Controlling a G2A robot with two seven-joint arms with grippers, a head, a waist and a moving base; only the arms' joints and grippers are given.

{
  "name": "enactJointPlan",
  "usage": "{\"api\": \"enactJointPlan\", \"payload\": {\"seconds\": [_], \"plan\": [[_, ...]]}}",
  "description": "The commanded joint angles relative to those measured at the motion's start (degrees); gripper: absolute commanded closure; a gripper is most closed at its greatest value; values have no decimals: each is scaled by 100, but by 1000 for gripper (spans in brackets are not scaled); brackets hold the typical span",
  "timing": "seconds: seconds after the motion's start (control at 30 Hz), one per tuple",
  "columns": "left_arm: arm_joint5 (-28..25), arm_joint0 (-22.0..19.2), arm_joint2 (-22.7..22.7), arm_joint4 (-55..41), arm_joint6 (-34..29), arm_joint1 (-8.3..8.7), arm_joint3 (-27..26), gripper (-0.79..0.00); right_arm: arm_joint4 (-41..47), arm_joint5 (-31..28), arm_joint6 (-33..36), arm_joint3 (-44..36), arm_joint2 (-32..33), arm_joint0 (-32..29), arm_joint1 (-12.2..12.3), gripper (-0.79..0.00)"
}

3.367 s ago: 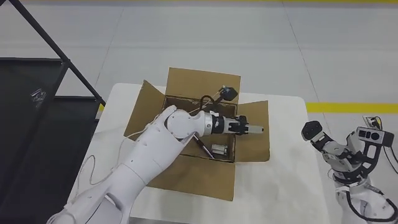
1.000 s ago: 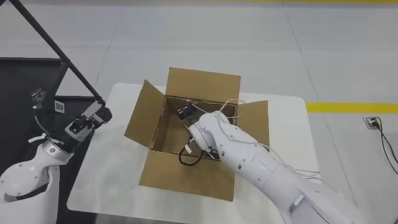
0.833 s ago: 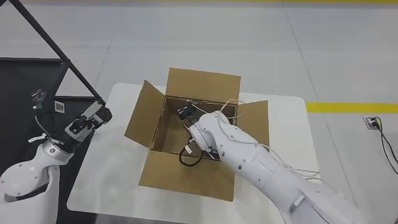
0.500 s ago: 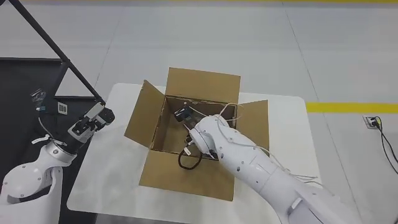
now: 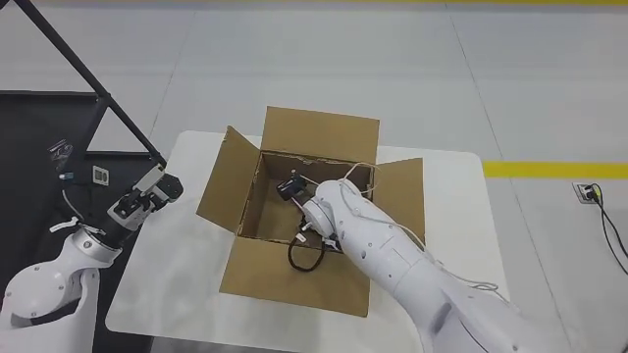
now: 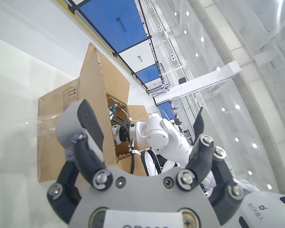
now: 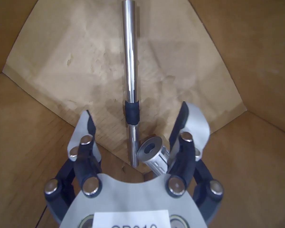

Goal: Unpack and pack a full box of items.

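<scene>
Swapping places at the bench (image 5: 196, 265), your right end effector (image 7: 135, 112) has gone down into the box (image 5: 319, 127) while the left end effector (image 6: 142, 110) backed off, spread and empty; the right is spread too, over the steel rod (image 7: 129, 48) and small cylinder (image 7: 152, 153) still to unpack.

white arms (image 5: 392, 245) — grey gripper (image 7: 136, 112); silver screws (image 7: 178, 185)

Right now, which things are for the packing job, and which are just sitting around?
For the job: cardboard box; metal rod and silver cylinder lying inside it; right gripper, open, down in the box; left gripper, open, away from the box.
Just around: table; black frame; yellow floor line.
</scene>
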Motion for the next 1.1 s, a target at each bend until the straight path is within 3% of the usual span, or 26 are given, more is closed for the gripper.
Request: {"api": "enactJointPlan", "payload": {"seconds": [0.0,0.47,1.07], "plan": [[14,-16,44,22,46,6,-15,-785,31,-49,-107,164,8,9,-72,-348],[-70,126,156,21,-61,70,-308,-785,46,-185,-379,1016,42,121,-489,-360],[-225,392,146,-155,-274,156,-526,-785,97,-361,-712,1605,198,110,-714,-326]]}}
